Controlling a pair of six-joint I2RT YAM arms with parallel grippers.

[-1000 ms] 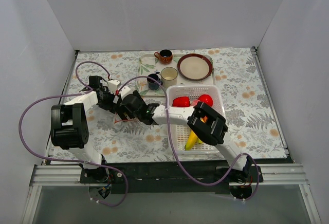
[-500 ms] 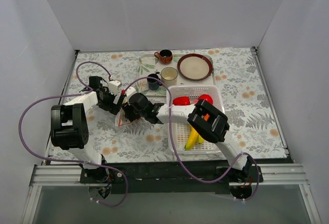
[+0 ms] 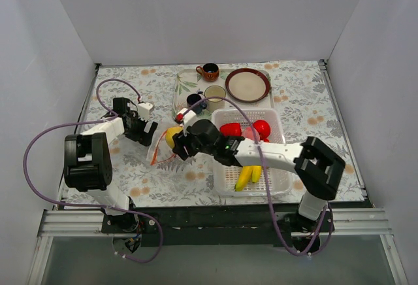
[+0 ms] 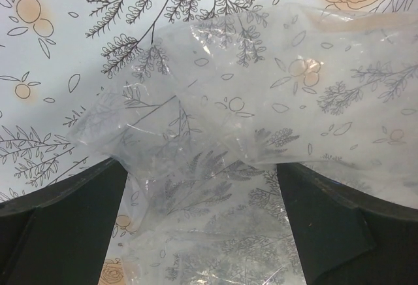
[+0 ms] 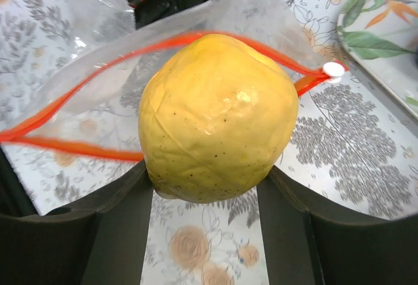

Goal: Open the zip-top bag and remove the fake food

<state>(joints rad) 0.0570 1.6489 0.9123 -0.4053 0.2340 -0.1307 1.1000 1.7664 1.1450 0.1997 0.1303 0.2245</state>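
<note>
The clear zip-top bag (image 3: pixel 159 149) lies left of centre, its red-orange zip mouth (image 5: pixel 65 144) gaping open. My right gripper (image 3: pixel 177 142) is shut on a yellow lemon (image 3: pixel 172 134) and holds it just outside the bag's mouth. In the right wrist view the lemon (image 5: pixel 219 115) fills the space between the fingers of that gripper (image 5: pixel 209 167). My left gripper (image 3: pixel 145 133) is at the bag's closed end. In the left wrist view its jaws (image 4: pixel 201 164) stand wide apart, with crinkled bag plastic (image 4: pixel 261 108) lying between them.
A white slotted basket (image 3: pixel 277 125) right of the bag holds two red fruits (image 3: pixel 230 129) and a yellow banana bunch (image 3: pixel 245 177). At the back stand a brown cup (image 3: pixel 209 71), a dark cup (image 3: pixel 194 102), a beige cup (image 3: pixel 215 95) and a plate (image 3: pixel 247 84).
My right gripper has drawn back out of the bag to the right with the lemon in it, and its elbow has swung right. The left gripper has hardly moved.
</note>
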